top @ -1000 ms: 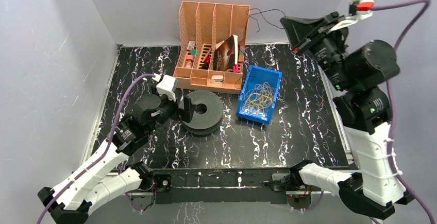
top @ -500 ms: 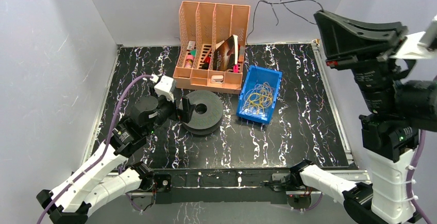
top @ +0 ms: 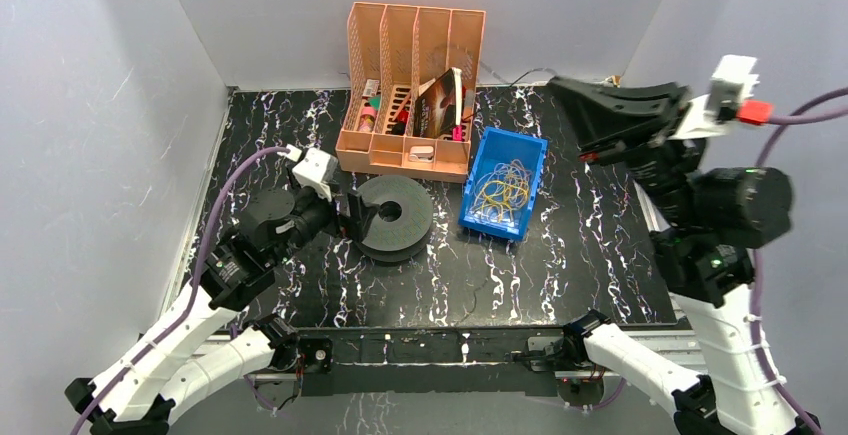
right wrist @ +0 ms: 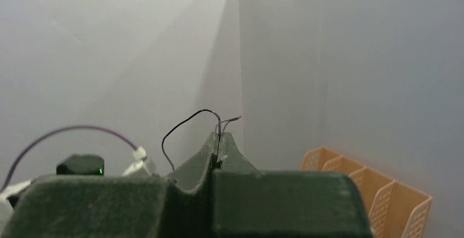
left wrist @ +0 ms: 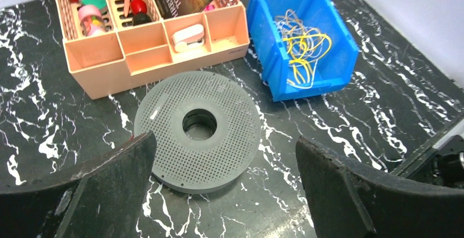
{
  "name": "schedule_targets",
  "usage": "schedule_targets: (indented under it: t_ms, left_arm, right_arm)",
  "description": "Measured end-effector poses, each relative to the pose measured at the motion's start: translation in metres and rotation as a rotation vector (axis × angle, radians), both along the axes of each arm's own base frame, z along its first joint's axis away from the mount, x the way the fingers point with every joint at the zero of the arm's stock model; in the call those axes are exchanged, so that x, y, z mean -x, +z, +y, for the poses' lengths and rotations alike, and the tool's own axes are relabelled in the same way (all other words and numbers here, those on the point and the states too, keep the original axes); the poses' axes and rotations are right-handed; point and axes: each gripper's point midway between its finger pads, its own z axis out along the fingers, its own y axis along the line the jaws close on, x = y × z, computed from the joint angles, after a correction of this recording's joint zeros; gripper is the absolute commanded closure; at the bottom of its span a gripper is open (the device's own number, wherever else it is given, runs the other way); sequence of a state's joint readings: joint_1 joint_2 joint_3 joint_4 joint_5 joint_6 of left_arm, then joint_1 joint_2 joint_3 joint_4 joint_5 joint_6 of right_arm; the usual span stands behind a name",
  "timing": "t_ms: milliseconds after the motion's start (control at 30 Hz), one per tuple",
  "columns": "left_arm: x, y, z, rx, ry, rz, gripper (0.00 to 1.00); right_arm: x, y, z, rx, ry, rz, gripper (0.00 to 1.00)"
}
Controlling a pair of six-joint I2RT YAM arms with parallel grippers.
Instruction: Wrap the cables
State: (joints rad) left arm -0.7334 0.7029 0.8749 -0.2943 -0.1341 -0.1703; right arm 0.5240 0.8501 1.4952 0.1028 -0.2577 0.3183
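Note:
Thin yellow and whitish cables [top: 500,190] lie tangled in the blue bin [top: 530,155]; the left wrist view shows the same cables [left wrist: 302,46]. My right gripper [top: 555,85] hangs high at the back right, pointing left. It is shut on a thin black cable [right wrist: 180,124] that loops out of its fingertips [right wrist: 225,139]. The dark grey spool [top: 395,217] lies flat mid-table. My left gripper [top: 353,217] stands open just left of the spool [left wrist: 197,128], its fingers wide apart and empty.
A peach desk organizer [top: 415,85] with pens and a book stands at the back, just left of the bin. White walls close in the left, back and right sides. Purple arm cords hang by both arms.
The right arm has swung up toward the camera and come back down, still holding the black cable, which has dropped from above the organizer. The left arm has barely shifted.

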Motion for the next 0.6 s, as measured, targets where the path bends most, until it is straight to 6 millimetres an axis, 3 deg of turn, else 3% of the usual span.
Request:
schedule_targets:
  t_ms: [167, 333, 433, 600]
  left_arm:
    - [0.01, 0.04, -0.002, 0.047, -0.051, -0.05, 0.02]
    - [0.027, 0.089, -0.003, 0.121, -0.12, -0.131, 0.02]
    - [0.033, 0.101, -0.004, 0.141, -0.148, -0.152, 0.02]
    - [0.034, 0.098, -0.014, 0.163, -0.18, -0.115, 0.02]
  right_arm:
    - [-0.017, -0.061, 0.017, 0.085, 0.027, 0.081, 1.0]
    - [-0.023, -0.104, 0.031, 0.167, 0.064, 0.092, 1.0]
    - [-0.021, -0.125, 0.038, 0.209, 0.095, 0.074, 1.0]
    - [-0.017, -0.158, 0.047, 0.252, 0.149, 0.037, 1.0]
